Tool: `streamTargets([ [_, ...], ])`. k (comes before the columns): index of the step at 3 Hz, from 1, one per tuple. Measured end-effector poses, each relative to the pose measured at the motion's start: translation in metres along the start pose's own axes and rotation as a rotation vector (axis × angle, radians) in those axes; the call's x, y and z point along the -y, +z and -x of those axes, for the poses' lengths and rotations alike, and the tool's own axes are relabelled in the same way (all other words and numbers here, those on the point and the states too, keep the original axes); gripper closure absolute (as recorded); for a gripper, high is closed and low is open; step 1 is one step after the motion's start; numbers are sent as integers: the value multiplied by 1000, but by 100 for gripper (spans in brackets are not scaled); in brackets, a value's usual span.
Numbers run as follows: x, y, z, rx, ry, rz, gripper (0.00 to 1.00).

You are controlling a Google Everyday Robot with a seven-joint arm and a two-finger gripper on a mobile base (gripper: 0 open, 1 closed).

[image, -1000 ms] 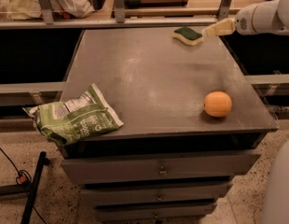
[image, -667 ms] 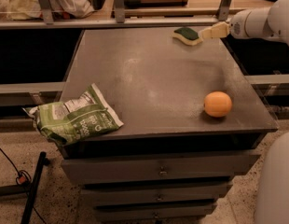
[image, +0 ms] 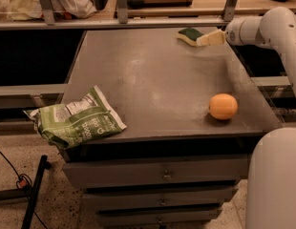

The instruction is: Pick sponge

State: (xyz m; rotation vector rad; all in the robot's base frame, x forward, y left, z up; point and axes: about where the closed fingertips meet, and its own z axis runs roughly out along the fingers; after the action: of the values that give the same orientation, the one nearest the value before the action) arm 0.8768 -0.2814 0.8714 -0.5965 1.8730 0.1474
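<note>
Where rectangular green-topped foam sponge [image: 187, 34] lies, cream pincer [image: 201, 39] hovers just above right end.

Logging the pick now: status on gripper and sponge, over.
Gripper at far right of grey tabletop, beside the small yellow sponge with dark green top. Sponge flat, not lifted. Round orange ball nearer, clear.

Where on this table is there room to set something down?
The middle of the table is bare, between bag, ball and sponge; so is the far left corner. Crowded: far right, where the gripper is at the sponge.
</note>
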Motion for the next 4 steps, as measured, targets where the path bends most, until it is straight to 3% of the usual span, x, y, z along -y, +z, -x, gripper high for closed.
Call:
streamTargets([
  [4, -27, 46, -11, 35, 44, 72, 0],
])
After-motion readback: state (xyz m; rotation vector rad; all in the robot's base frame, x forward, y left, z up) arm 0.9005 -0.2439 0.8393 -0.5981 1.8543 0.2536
